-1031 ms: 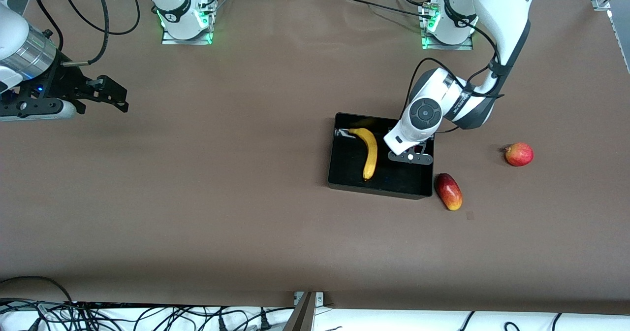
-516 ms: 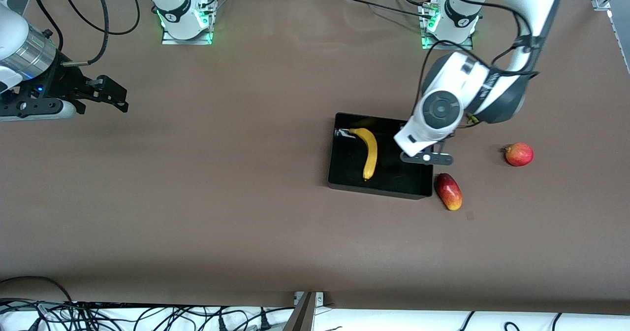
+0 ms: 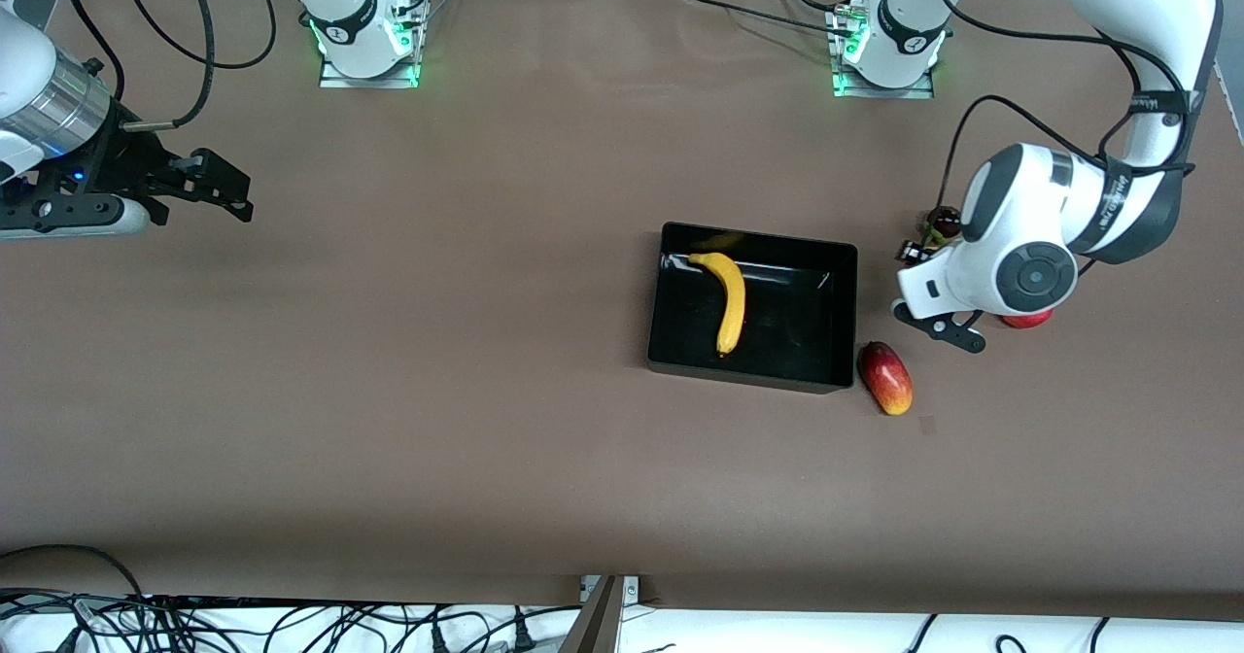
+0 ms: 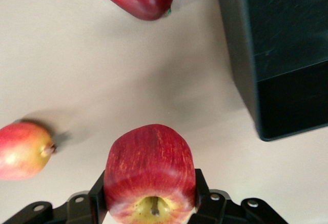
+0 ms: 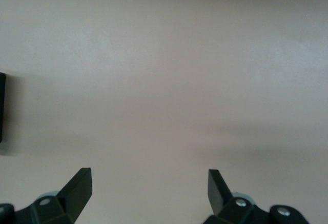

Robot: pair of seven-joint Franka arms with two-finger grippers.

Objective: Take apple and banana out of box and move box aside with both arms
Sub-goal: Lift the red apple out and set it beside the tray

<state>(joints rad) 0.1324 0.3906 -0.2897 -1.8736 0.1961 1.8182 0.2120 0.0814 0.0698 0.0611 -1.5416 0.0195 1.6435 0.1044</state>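
One red apple [image 4: 149, 170], one red pomegranate. One yellow banana [image 3: 730, 300], one red-yellow mango [image 3: 885, 377], one dark mangosteen [image 3: 941, 218] and one black box [image 3: 748, 373]

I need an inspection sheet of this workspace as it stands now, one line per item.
Surface: brown table cover, flat.
Job's things: banana lies in the black box; red apple in the left tool.
Clutter: pomegranate on the table; mango beside the box; dark small fruit by the left arm.
Grippers: left tool shut on red apple, above the table; right tool open, waiting.
Cables: black bundle at the camera-side edge.
Surroundings: arm bases, green lights.
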